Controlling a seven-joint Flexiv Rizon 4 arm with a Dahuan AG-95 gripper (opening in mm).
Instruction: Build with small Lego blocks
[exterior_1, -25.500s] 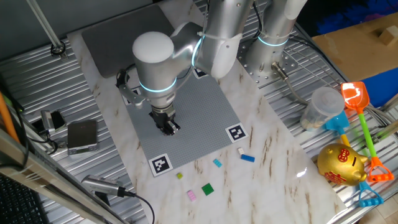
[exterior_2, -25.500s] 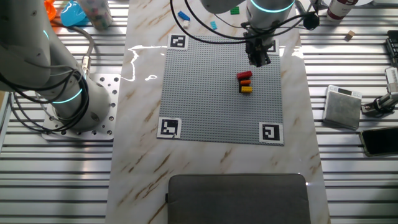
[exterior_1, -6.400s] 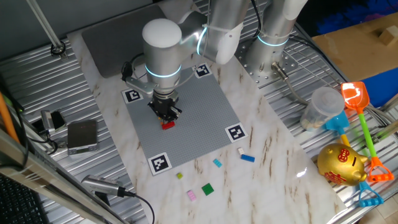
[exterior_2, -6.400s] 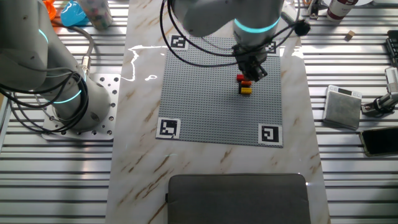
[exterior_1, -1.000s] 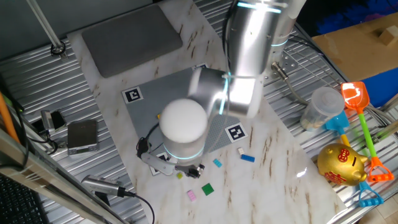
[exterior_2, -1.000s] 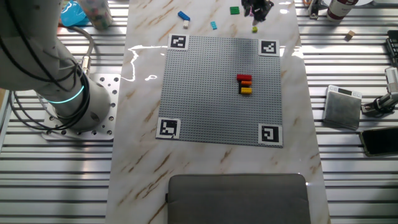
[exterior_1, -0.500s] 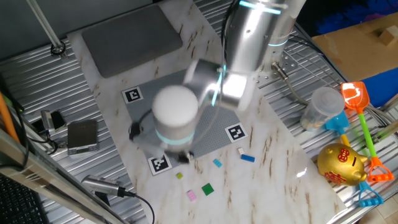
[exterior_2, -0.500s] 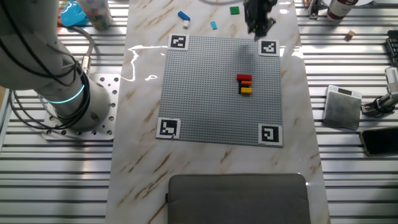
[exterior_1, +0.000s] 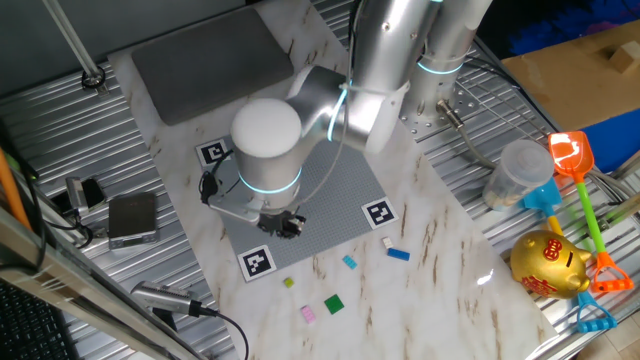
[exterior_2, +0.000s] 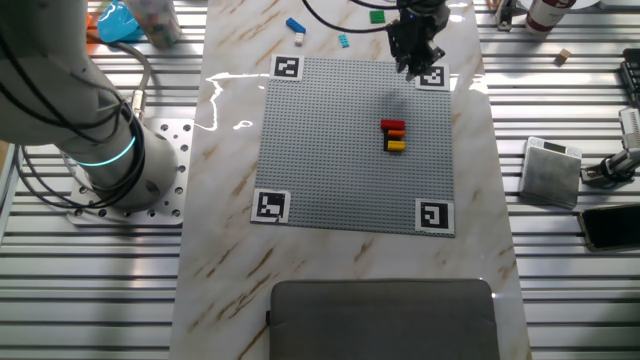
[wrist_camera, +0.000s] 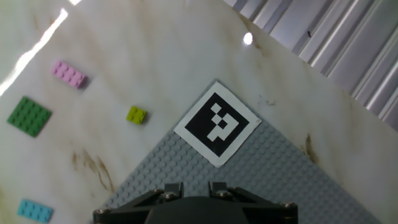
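Observation:
My gripper (exterior_1: 285, 225) hangs low over the grey studded plate (exterior_1: 330, 185), close to its corner marker (exterior_2: 432, 76). Seen from the other fixed view, the gripper (exterior_2: 412, 60) is up and to the right of a small stack of red, black and yellow Lego blocks (exterior_2: 394, 135) on the plate. In the hand view only the two finger stubs (wrist_camera: 171, 188) show. A narrow gap separates them and nothing sits in it. Loose blocks lie on the marble beyond the corner: yellow-green (wrist_camera: 136, 114), pink (wrist_camera: 68, 74), green (wrist_camera: 28, 116) and light blue (wrist_camera: 35, 211).
A blue block (exterior_1: 399, 254) and a white one (exterior_1: 386, 241) lie by another marker (exterior_1: 378, 213). A grey pad (exterior_2: 385, 320) sits past the plate's far edge. Toys and a gold piggy bank (exterior_1: 548, 264) stand at the right, and small devices (exterior_1: 132, 217) at the left on the slatted surface.
One second ago the gripper was down among the loose blocks beside the yellow-green one. It has since swung back over the plate's corner. All the loose blocks lie where they were.

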